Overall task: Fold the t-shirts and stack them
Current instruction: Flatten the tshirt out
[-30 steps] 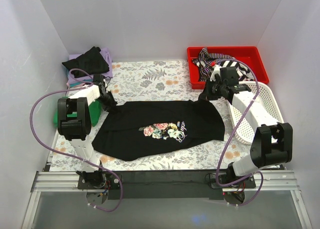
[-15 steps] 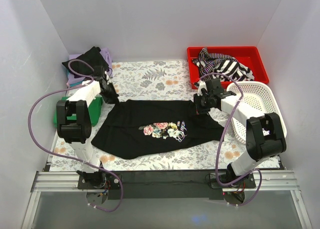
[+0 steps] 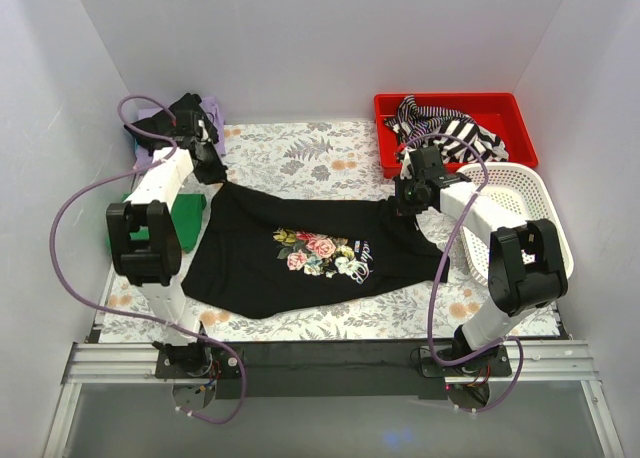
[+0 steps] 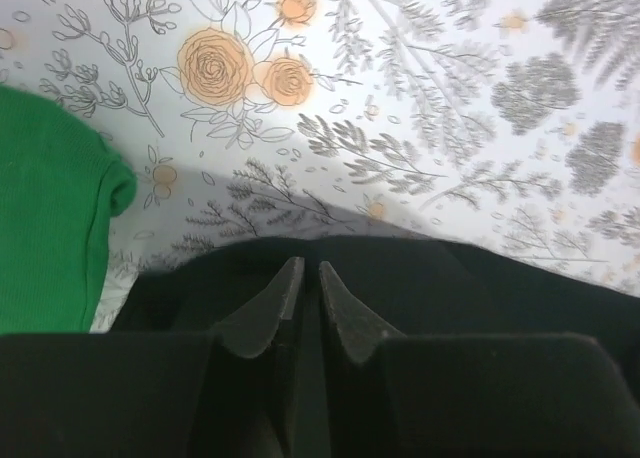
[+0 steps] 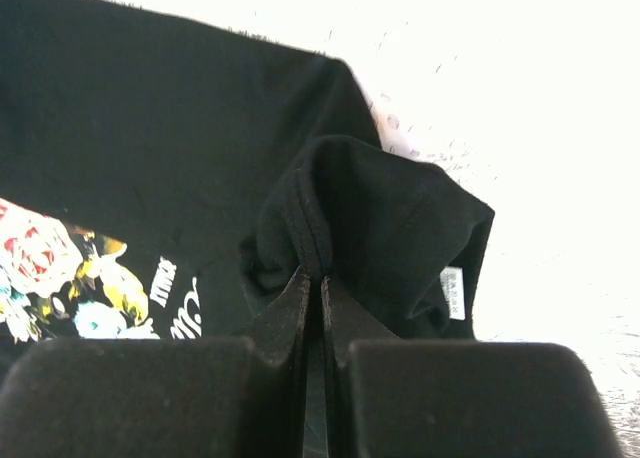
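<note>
white lettering [image 5: 172, 296] on the black t-shirt [image 5: 150, 128] is unreadable.

We've got open surface [image 3: 300, 158] beyond the black shirt [image 3: 250, 268], all the way to the back wall [image 3: 320, 48]. Left side's tight: green shirt [image 3: 190, 218] and a dark pile [image 3: 165, 123] hug the side wall [image 3: 60, 128]. Over on the right, the red tray [image 3: 505, 113] and white basket [image 3: 540, 208] fence off that edge.

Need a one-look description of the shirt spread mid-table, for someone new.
Start at the flower-patterned table covering; spread across its middle lies a black t-shirt, its far corners pinched by the left gripper and right gripper. Unlike the other black shirt heaped in the far-left corner, it carries a colourful floral chest print.
</note>
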Motion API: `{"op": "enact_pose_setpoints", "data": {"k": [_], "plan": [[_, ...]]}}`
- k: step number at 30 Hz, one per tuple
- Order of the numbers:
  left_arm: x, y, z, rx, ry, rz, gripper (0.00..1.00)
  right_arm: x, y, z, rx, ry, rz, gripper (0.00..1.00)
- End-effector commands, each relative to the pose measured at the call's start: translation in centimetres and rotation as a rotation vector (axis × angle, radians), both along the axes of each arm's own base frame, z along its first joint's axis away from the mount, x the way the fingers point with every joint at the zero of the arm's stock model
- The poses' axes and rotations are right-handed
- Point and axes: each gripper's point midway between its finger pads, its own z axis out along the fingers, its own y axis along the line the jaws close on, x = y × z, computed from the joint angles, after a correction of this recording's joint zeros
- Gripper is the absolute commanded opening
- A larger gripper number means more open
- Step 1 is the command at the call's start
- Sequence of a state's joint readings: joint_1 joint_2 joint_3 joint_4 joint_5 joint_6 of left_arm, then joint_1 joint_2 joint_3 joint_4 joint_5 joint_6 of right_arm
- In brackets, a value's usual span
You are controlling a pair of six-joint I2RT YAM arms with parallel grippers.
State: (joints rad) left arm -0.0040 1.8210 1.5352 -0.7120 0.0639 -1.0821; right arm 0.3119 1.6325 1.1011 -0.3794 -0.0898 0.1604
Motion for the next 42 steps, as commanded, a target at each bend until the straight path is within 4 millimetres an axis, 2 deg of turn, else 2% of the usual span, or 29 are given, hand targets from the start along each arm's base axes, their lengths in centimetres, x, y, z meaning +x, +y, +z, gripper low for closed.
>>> {"op": "enact_pose_setpoints", "data": {"k": [1,2,3,4,5,10,11,12,14,15,16,17,18,20,21,22,23,24,25,26,27,29,31,33,34,38,42], "plan": [[0.1,0.6,-3.7,0.027,0.092,0.013,0.16,1.9,-0.3,2.0,-0.019,-0.063,-0.019,0.01],[0.3,0.6,-4.7,0.031,0.112,0.007,0.28,2.1,-0.5,2.1,-0.035,-0.074,-0.026,0.01],[0.1,1.0,-5.2,0.05,0.147,0.021,0.31,2.3,-0.5,2.4,-0.038,-0.083,-0.022,0.02],[0.3,2.4,-5.5,0.115,0.155,0.069,0.33,2.6,-0.6,3.0,-0.044,-0.094,-0.023,0.02],[0.5,2.7,-6.1,0.129,0.166,0.076,0.35,2.9,-1.0,3.5,-0.051,-0.112,-0.037,0.02],[2.6,4.4,-3.2,0.214,0.115,0.109,0.37,5.2,-3.8,6.7,-0.135,-0.218,-0.154,0.02],[2.7,3.8,-2.8,0.188,0.11,0.093,0.37,5.5,-4.3,7.2,-0.148,-0.232,-0.174,0.02],[2.5,3.2,-1.4,0.161,0.081,0.07,0.37,5.8,-4.8,7.8,-0.159,-0.249,-0.19,0.02],[1.3,2.8,-1.2,0.139,0.079,0.065,0.36,6.5,-5.8,8.0,-0.178,-0.257,-0.201,0.03],[1.0,2.6,0.8,0.128,0.013,0.071,0.36,7.1,-6.1,8.5,-0.184,-0.27,-0.212,0.03],[-0.4,2.4,0.0,0.116,0.037,0.064,0.36,7.4,-6.6,8.2,-0.198,-0.264,-0.223,0.02],[-0.9,2.3,0.5,0.104,0.021,0.065,0.36,7.7,-6.9,7.4,-0.213,-0.246,-0.232,0.02],[-1.2,1.9,1.2,0.085,-0.005,0.057,0.36,8.3,-7.1,7.6,-0.219,-0.255,-0.248,0.02],[-2.8,0.6,2.6,0.031,-0.037,0.007,0.37,9.0,-8.1,6.9,-0.264,-0.247,-0.299,0.02],[-3.4,-0.7,3.0,-0.025,-0.052,-0.05,0.37,9.5,-8.4,7.3,-0.276,-0.254,-0.317,0.03],[-4.3,-1.2,3.6,-0.045,-0.064,-0.08,0.37,9.6,-8.5,7.3,-0.287,-0.249,-0.321,0.03],[-5.3,-1.6,2.9,-0.059,-0.036,-0.103,0.37,9.6,-9.0,7.4,-0.299,-0.251,-0.354,0.05],[-6.7,-1.8,1.9,-0.064,0.011,-0.111,0.37,9.7,-9.4,7.6,-0.312,-0.258,-0.372,0.13],[-6.9,-1.8,1.8,-0.067,0.017,-0.112,0.37,9.8,-9.6,7.8,-0.321,-0.263,-0.381,0.24],[-8.0,-1.9,0.6,-0.071,0.056,-0.112,0.37,9.9,-10.0,7.8,-0.335,-0.262,-0.396,0.3],[-8.1,-1.9,0.1,-0.078,0.061,-0.099,0.36,9.8,-10.2,7.9,-0.345,-0.261,-0.409,0.46],[-8.5,-1.8,-0.9,-0.075,0.083,-0.086,0.36,9.6,-11.0,8.6,-0.37,-0.272,-0.446,0.57],[-8.9,-1.8,-1.6,-0.072,0.104,-0.089,0.36,9.4,-11.2,9.6,-0.37,-0.29,-0.46,0.58],[-9.0,-1.4,-2.2,-0.054,0.115,-0.082,0.36,8.6,-10.8,11.5,-0.323,-0.327,-0.438,0.6],[-9.1,-1.2,-2.5,-0.042,0.125,-0.08,0.36,8.3,-8.7,12.7,-0.224,-0.348,-0.348,0.6],[-9.7,-0.8,-4.1,-0.023,0.177,-0.046,0.36,6.2,-5.0,12.9,-0.091,-0.336,-0.214,0.64],[-10.5,-0.2,-5.8,-0.002,0.205,-0.001,0.36,4.0,-3.5,11.0,-0.061,-0.289,-0.168,0.66]]}}
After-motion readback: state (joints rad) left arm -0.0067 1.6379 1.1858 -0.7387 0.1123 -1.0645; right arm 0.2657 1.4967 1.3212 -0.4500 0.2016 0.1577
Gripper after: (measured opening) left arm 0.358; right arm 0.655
